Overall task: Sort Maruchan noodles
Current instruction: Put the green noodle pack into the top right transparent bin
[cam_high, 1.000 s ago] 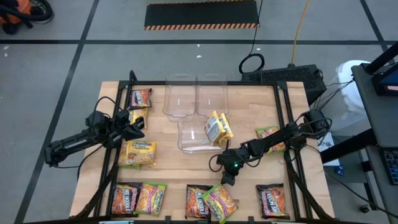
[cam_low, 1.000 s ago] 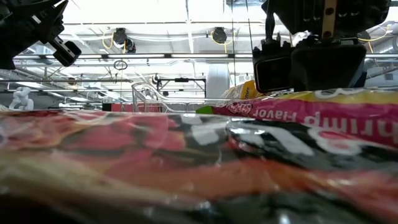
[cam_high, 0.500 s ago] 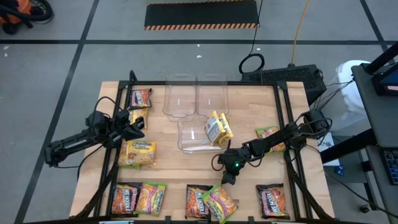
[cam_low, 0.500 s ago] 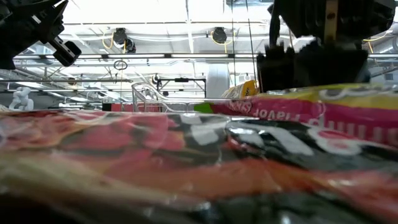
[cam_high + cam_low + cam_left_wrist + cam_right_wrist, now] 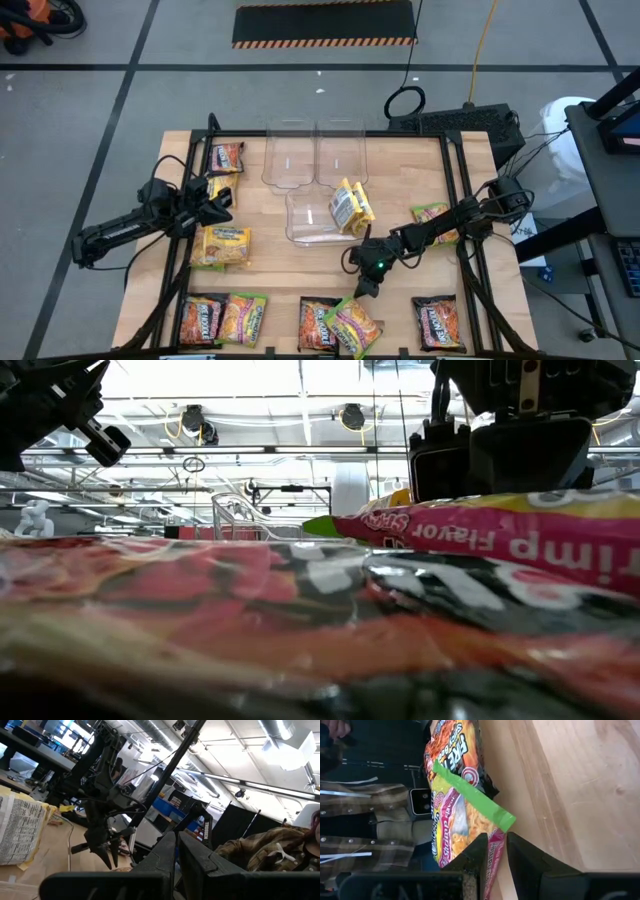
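Observation:
A lime-green and pink noodle packet (image 5: 352, 325) lies across a dark packet (image 5: 318, 325) at the table's near edge. My right gripper (image 5: 364, 290) reaches down to it from the far right and is shut on it. In the low view this packet (image 5: 500, 535) shows tilted, under the gripper (image 5: 490, 455). My left gripper (image 5: 222, 198) waits at the table's left, above a yellow packet (image 5: 222, 187), shut and holding nothing. Other packets lie along the near edge (image 5: 200, 320) (image 5: 437, 320) and at the left (image 5: 222, 245). My right gripper pinches the packet's pink edge (image 5: 495, 851) between its two fingers (image 5: 479, 851). It comes slanting down from the table's far right. The held end is raised, while the rest of the packet (image 5: 465, 820) rests on the dark packet (image 5: 455, 750).
Three clear bins (image 5: 290, 155) (image 5: 340, 150) (image 5: 312, 215) stand at the far middle, with yellow packets (image 5: 350, 205) leaning over the nearest bin's right wall. More packets lie at the far left (image 5: 227, 157) and under my right arm (image 5: 432, 215). A person in a plaid shirt (image 5: 365, 795) stands beyond the near edge.
The lime-green and pink packet's held end has tipped up off the dark packet, while its other end has stayed lying there. My right gripper has kept its place and its hold.

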Robot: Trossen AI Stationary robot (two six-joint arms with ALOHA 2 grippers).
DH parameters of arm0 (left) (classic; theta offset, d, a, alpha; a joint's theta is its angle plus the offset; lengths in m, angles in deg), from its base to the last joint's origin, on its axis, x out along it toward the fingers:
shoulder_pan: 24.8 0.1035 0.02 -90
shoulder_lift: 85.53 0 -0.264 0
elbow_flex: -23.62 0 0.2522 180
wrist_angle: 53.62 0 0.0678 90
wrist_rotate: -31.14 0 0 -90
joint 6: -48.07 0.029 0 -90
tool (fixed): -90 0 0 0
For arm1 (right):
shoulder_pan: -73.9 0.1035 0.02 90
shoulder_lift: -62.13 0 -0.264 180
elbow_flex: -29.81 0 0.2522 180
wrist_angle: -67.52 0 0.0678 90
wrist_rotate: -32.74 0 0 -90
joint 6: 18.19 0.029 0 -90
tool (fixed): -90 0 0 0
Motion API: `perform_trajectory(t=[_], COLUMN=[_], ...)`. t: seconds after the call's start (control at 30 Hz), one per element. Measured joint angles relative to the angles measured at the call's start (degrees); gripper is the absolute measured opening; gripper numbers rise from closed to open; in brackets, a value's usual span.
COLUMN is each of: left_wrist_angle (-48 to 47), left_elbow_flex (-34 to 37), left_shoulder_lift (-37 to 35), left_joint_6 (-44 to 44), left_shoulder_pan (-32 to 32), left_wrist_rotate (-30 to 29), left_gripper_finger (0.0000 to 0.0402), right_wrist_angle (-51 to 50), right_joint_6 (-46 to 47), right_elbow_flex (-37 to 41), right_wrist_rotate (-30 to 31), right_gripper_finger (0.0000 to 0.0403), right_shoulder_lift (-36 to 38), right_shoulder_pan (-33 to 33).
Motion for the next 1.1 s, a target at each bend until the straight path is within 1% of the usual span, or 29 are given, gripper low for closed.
perform_trajectory(t=[0.23,0.33,0.5,0.63,1.1], left_wrist_angle=[0.00,0.00,0.01,0.00,0.00], left_elbow_flex=[0.00,0.00,0.00,0.00,-0.02], left_shoulder_lift=[0.00,-0.01,0.00,0.00,0.00], left_joint_6=[0.00,0.02,0.02,0.07,0.09], left_shoulder_pan=[0.00,-0.02,-0.02,-0.01,0.00], left_wrist_rotate=[0.00,0.00,0.00,0.00,0.00], left_gripper_finger=[0.0026,0.0026,0.0026,0.0026,0.0026], right_wrist_angle=[0.33,0.31,0.13,0.07,0.04], right_joint_6=[0.02,0.02,-0.18,-0.18,-0.37], right_elbow_flex=[0.02,0.02,0.02,0.02,0.02], right_wrist_rotate=[-0.04,-1.55,-1.22,0.25,0.46], right_gripper_finger=[0.0067,0.0067,0.0067,0.0067,0.0067], right_shoulder_lift=[0.00,0.00,0.00,0.00,0.00], right_shoulder_pan=[-0.02,0.08,0.20,0.17,0.23])
